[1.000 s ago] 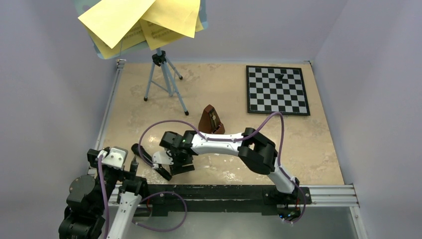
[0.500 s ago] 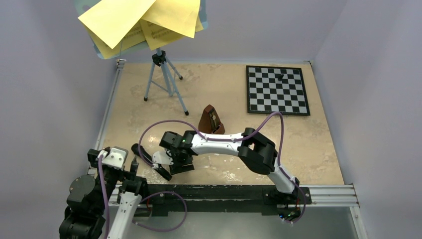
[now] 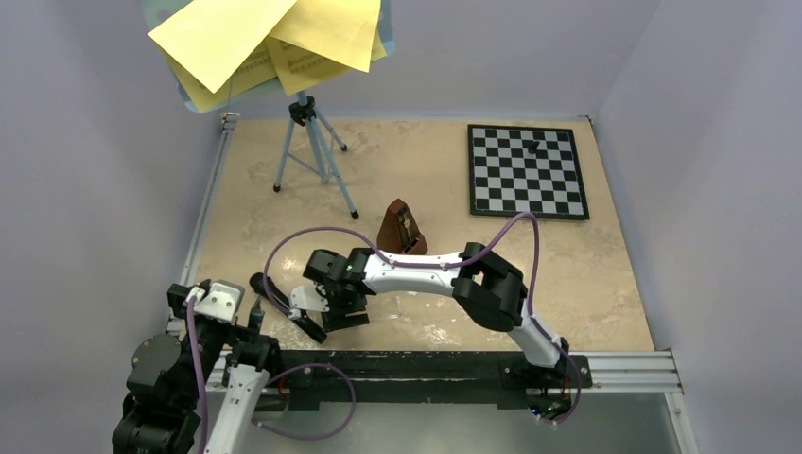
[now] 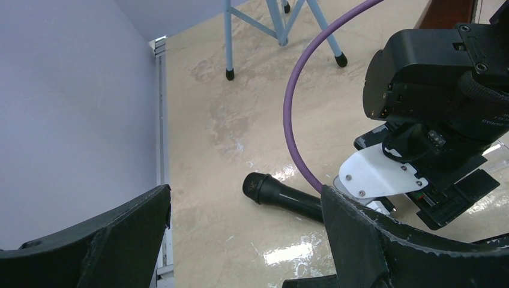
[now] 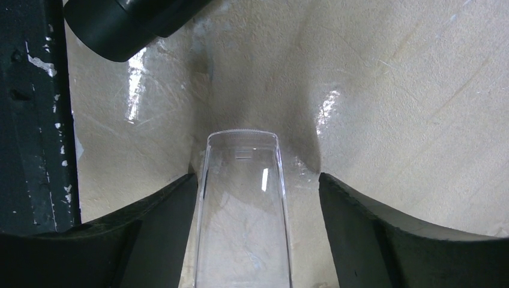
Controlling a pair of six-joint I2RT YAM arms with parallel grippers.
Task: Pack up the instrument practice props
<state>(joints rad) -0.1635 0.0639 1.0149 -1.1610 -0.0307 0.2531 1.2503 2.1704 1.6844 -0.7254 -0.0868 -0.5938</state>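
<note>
Brown pyramid metronome [image 3: 401, 229] is standing upright mid-desk [image 3: 605, 274], just beyond the right arm. Yellow sheet-music pages [image 3: 265, 38] are resting on the tray of the light-blue music stand [image 3: 322, 156] at the far left. Right pincer [image 5: 258, 186] is hovering low, jaws apart around a clear plastic piece [image 5: 243, 210], near a black microphone [image 4: 282, 195]. Left pincer [image 4: 246, 252] is hanging wide apart, gripping nothing.
</note>
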